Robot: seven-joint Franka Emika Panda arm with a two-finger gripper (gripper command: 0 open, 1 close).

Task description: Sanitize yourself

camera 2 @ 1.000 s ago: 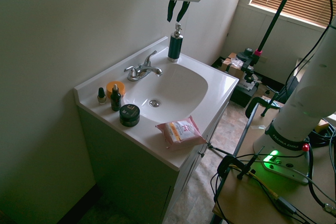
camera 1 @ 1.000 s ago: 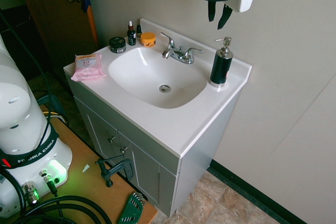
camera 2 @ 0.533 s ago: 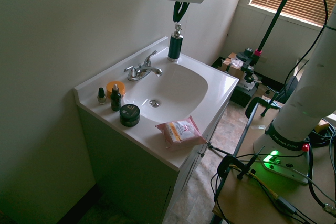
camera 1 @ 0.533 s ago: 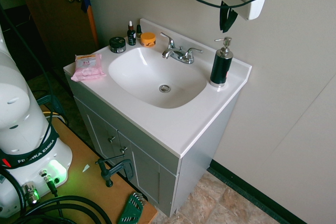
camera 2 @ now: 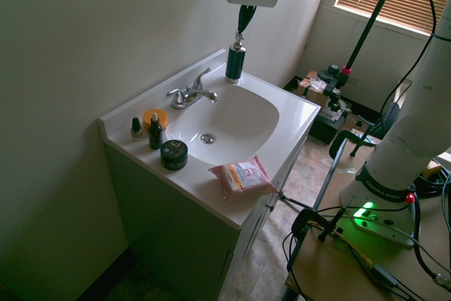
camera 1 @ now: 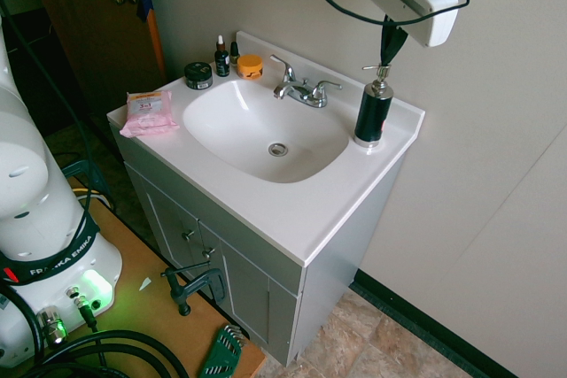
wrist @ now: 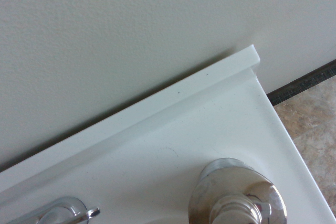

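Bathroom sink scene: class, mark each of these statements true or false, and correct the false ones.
1. The gripper is shut, right above the pump bottle. True.
2. The pump bottle lies on its side in the basin. False: it stands upright on the counter corner, beside the faucet.
3. A pink wipes pack lies on the counter's edge. True.
4. The orange jar sits beside the pump bottle. False: it is on the other side of the faucet, by the dropper bottle.
5. Water is running from the faucet. False: none shows.
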